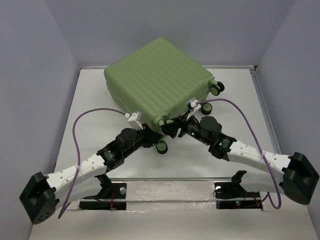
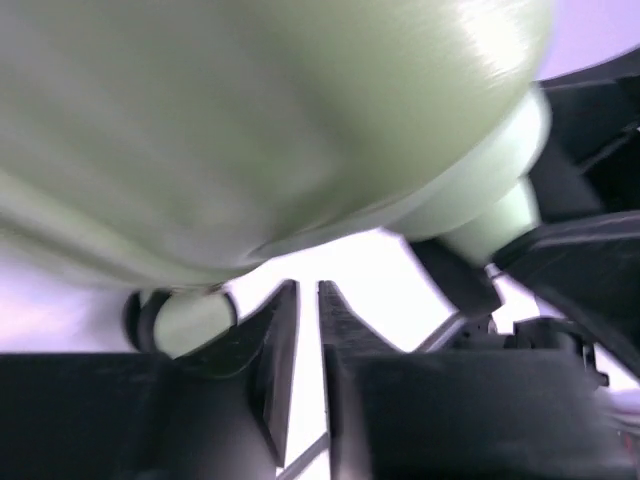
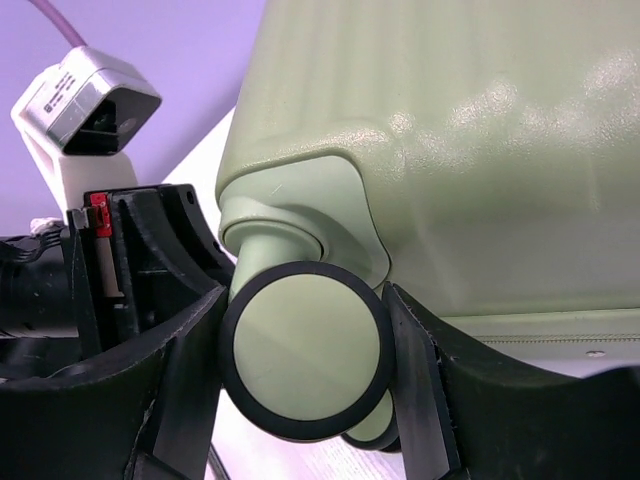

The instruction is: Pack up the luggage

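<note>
"Black two-finger right gripper (image 3: 300,292), entry one: condition?"

"Closed around a pale-green suitcase wheel with a black tyre (image 3: 305,350). Its fingers (image 3: 185,380) touch the tyre, one on each side. Nothing else is in the grip."

"Black left gripper (image 2: 309,290)?"

"Jaws all but together, with a thin slit between them and white table showing through. It grasps nothing. It sits at the near corner of the case, just beside the right gripper."

"The case itself?"

"Large light-green hard-shell luggage (image 1: 160,82), closed, ribbed face up. It rests on the white table (image 1: 90,115) toward the far wall, turned at an angle with one corner toward the arms."

"Surroundings?"

"A second wheel (image 1: 162,147) shows just nearer than the two grippers, and a third wheel (image 1: 216,87) at the right-hand corner. Two purple cables (image 1: 76,131) loop from the wrists. Grey-lilac walls (image 1: 50,40) stand on three sides."

"Obstructions, view by view?"

"In the left wrist view, blurred green shell fills the upper half and the right arm's black body (image 2: 585,260) crowds the right edge. The right wrist view best shows the wheel's stem entering the moulded corner, and the white-and-grey camera box (image 3: 85,105) on the left wrist. Only the overhead view takes in the whole case, and there the fingertips are too small to make out."
</note>
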`<action>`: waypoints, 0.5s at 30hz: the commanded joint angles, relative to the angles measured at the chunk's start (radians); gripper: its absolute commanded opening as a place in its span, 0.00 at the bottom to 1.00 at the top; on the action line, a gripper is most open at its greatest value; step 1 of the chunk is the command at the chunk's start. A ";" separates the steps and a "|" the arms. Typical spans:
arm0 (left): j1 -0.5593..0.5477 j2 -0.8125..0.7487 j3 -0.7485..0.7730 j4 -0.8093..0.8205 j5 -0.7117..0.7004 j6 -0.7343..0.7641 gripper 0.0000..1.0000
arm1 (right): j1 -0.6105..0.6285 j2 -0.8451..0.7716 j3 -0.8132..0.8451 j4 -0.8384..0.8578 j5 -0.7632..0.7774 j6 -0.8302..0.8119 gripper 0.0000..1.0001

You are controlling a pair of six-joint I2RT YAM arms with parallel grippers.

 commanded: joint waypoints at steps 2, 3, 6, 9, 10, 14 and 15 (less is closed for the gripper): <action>-0.014 -0.108 -0.100 -0.033 -0.173 0.057 0.44 | 0.008 -0.024 0.026 0.053 0.068 -0.058 0.07; -0.015 -0.102 -0.120 -0.022 -0.191 0.062 0.47 | 0.008 -0.024 0.029 0.050 0.062 -0.063 0.07; -0.033 -0.072 -0.129 0.012 -0.216 0.077 0.49 | 0.008 -0.022 0.038 0.038 0.058 -0.075 0.07; -0.079 -0.006 -0.095 0.050 -0.288 0.124 0.55 | 0.008 -0.015 0.050 0.032 0.044 -0.090 0.07; -0.090 0.008 -0.086 0.053 -0.302 0.134 0.57 | 0.008 -0.013 0.053 0.030 0.039 -0.090 0.07; -0.141 0.054 -0.040 0.062 -0.386 0.163 0.63 | 0.008 -0.007 0.064 0.029 0.015 -0.093 0.07; -0.145 0.059 -0.034 0.064 -0.397 0.164 0.64 | 0.008 -0.004 0.066 0.029 0.013 -0.095 0.07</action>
